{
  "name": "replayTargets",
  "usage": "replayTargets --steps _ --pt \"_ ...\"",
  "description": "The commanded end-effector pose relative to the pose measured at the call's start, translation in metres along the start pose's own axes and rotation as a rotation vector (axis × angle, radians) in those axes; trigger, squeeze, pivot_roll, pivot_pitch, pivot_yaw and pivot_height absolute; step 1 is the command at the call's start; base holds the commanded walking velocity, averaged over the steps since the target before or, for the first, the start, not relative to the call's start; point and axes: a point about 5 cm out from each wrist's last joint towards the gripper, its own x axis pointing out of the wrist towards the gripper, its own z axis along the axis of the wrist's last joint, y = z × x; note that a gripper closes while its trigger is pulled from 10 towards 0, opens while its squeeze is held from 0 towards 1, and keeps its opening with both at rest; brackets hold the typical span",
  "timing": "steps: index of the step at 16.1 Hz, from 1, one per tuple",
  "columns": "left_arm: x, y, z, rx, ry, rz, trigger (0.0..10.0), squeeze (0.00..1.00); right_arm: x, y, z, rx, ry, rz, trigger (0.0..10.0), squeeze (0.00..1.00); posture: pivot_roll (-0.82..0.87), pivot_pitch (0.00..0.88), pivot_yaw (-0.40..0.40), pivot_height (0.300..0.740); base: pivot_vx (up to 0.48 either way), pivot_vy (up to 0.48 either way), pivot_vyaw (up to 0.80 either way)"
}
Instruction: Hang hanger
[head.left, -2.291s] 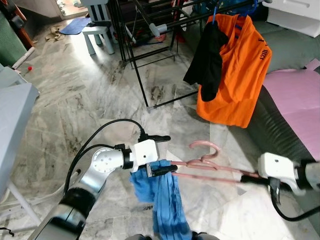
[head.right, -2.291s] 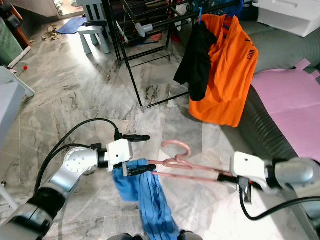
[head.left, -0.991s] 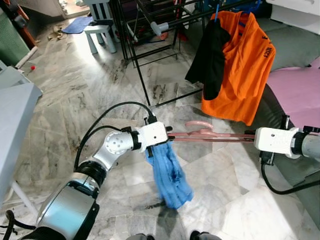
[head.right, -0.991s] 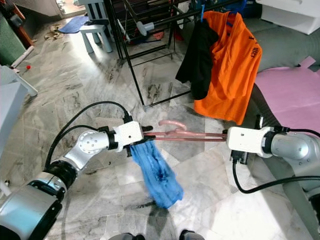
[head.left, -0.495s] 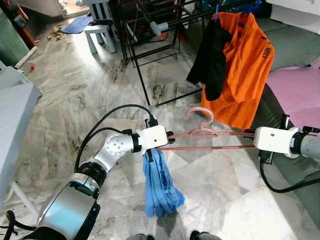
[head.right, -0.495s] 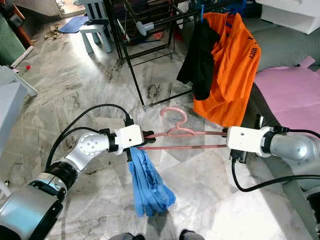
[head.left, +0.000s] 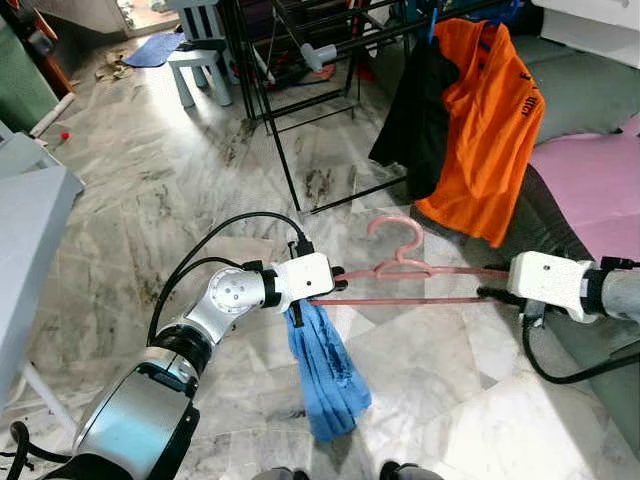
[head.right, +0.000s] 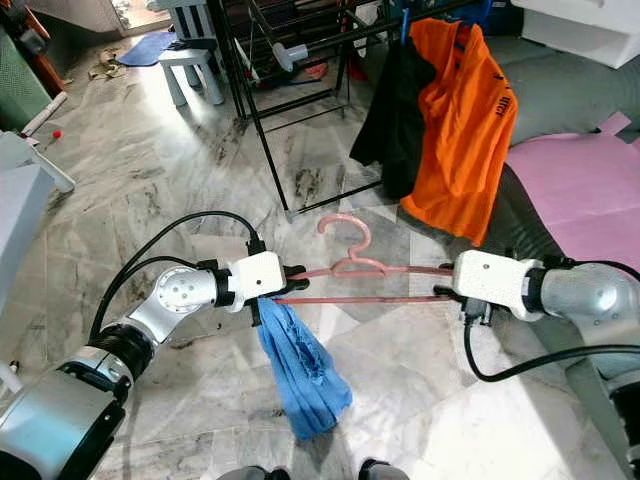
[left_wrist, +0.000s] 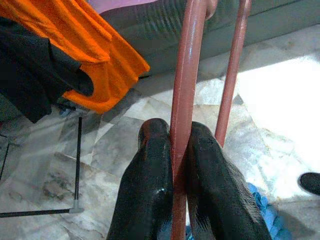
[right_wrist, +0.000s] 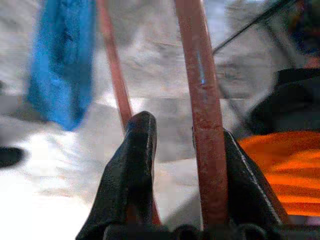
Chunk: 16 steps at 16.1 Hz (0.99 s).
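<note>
your left gripper (left_wrist: 180, 150) has its two black fingers pressed tight on the top bar of the pink hanger (head.left: 405, 270), right at one end. your right gripper (right_wrist: 182, 150) is at the other end, but its fingers look a bit apart: the bar leans on one finger and the other finger is not touching it. so the hanger lies flat between your two grippers, with its hook (head.left: 392, 231) pointing up in the middle. only one end held means it could still swing. just under your left gripper, a blue cloth (head.left: 327, 372) hangs down from the hanger toward the floor. past the hook stands the black rack (head.left: 270, 95), with an orange shirt (head.left: 487, 125) and a black one (head.left: 415, 135) already hanging on it. that is likely where your hook should go.
</note>
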Motion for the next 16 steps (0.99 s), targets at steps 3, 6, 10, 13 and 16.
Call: replayTargets --steps 3,6,10,13,16 --pt "-0.006 0.001 -0.007 -0.030 0.022 0.032 0.0 0.00 -0.001 0.012 -0.001 0.116 -0.061 0.123 10.0 1.00 -0.17 0.116 0.120 0.740 0.000 0.000 0.00" --pt "-0.005 -0.001 -0.007 -0.030 0.017 0.026 0.0 0.00 0.002 -0.001 0.002 0.083 -0.088 0.019 10.0 1.00 -0.17 0.114 0.117 0.740 0.000 0.000 0.00" --pt "-0.005 -0.004 -0.008 -0.030 0.008 0.020 0.0 0.00 0.004 -0.022 0.012 -0.015 -0.129 -0.201 10.0 1.00 -0.17 0.115 0.115 0.740 0.000 0.000 0.00" --pt "-0.003 -0.001 -0.004 -0.019 -0.006 0.050 0.0 0.00 0.015 0.001 0.005 0.102 -0.169 -0.057 10.0 1.00 -0.17 0.113 0.111 0.740 0.000 0.000 0.00" --pt "-0.004 0.001 -0.005 -0.002 0.006 0.065 0.0 0.00 0.012 0.018 -0.001 0.152 -0.146 0.105 10.0 1.00 -0.17 0.112 0.110 0.740 0.000 0.000 0.00"
